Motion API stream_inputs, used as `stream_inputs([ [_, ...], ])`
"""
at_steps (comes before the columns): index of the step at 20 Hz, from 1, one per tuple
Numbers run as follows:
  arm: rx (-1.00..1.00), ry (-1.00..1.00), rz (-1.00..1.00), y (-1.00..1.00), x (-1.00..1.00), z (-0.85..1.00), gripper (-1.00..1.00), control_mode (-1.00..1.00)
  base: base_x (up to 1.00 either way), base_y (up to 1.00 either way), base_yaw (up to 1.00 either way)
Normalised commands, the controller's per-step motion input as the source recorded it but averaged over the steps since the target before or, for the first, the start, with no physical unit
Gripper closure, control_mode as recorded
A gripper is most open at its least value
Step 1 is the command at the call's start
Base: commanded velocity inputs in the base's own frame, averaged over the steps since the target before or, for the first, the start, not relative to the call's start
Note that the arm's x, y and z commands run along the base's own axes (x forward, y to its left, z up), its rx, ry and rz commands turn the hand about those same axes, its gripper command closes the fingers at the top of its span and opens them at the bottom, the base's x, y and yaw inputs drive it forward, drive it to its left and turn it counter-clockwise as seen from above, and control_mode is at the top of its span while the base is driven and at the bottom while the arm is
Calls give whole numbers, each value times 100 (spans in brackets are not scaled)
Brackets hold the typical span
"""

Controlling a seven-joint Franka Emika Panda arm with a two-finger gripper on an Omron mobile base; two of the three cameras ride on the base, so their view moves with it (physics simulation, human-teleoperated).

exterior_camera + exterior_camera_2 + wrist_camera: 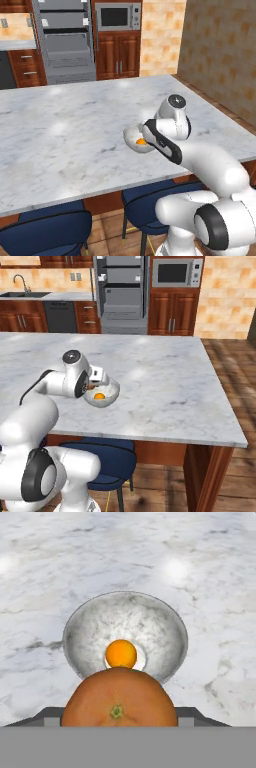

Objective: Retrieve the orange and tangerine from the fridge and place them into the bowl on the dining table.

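A: Left base view first. What's around?

B: The table (pixel 65 135) runs wide across it, with blue chairs (pixel 47 232) tucked under the near edge. Behind stand the fridge (pixel 65 40), doors open, and a microwave (pixel 117 16) over wood cabinets. The arm crosses in front of the bowl (pixel 134 137) and covers its right half. A small fruit (pixel 141 142) shows inside.

A: And the claw?

B: The gripper (pixel 148 136) is at the bowl's rim, its jaws hidden by the wrist.

A: Right base view?

B: There's a sink (pixel 22 292) far left, and the bowl (pixel 102 392) sits near the table's front edge, fruit (pixel 99 396) in it. The gripper (pixel 93 387) hangs over its left rim. Something reddish sits between the jaws, too small to be sure of.

A: Hand view?

B: Clearer. The orange (pixel 119 697) is clenched in the jaws, its lower part cut off. Beyond it lies the bowl (pixel 80 632), with the tangerine (pixel 121 654) at its bottom.
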Motion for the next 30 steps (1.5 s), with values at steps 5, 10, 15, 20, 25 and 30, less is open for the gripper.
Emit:
stream_inputs([
  [5, 0, 1, 0, 0, 53, -23, 100, -100, 0, 0, 0],
  [10, 0, 5, 0, 0, 29, -30, 100, -100, 0, 0, 0],
  [15, 0, 6, 0, 0, 27, -28, 100, -100, 0, 0, 0],
  [20, 0, 3, 0, 0, 32, -31, 100, -100, 0, 0, 0],
  [25, 0, 2, 0, 1, 35, -34, 100, -100, 0, 0, 0],
  [30, 0, 1, 0, 5, 39, -28, -100, -100, 0, 0, 0],
])
